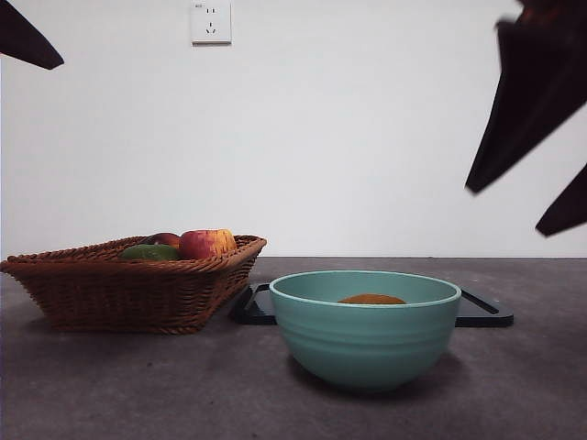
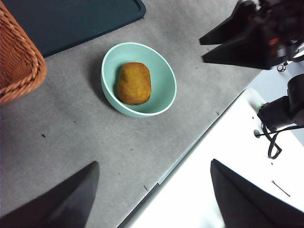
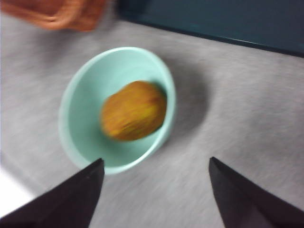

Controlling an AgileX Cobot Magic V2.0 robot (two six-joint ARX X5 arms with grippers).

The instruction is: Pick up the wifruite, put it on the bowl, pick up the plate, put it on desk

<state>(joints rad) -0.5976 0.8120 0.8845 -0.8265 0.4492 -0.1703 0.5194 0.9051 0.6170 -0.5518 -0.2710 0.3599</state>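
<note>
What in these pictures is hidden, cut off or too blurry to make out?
- Kiwi: front view shows only its top; the bowl rim hides the rest.
- Tray: the bowl covers its middle in the front view.
- Basket: cut off by the left wrist view's edge.
- Right wrist view: motion blur smears the kiwi's skin.

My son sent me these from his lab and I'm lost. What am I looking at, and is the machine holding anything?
It is a two-armed robot at a table. One picture looks level across the desk; the other two come from cameras on each wrist, looking down. A teal bowl holds a brown wifruite. Behind it lies a black tray, and beside that a wicker basket with an apple and a green fruit. The left end effector and right end effector are both open, holding nothing.
</note>
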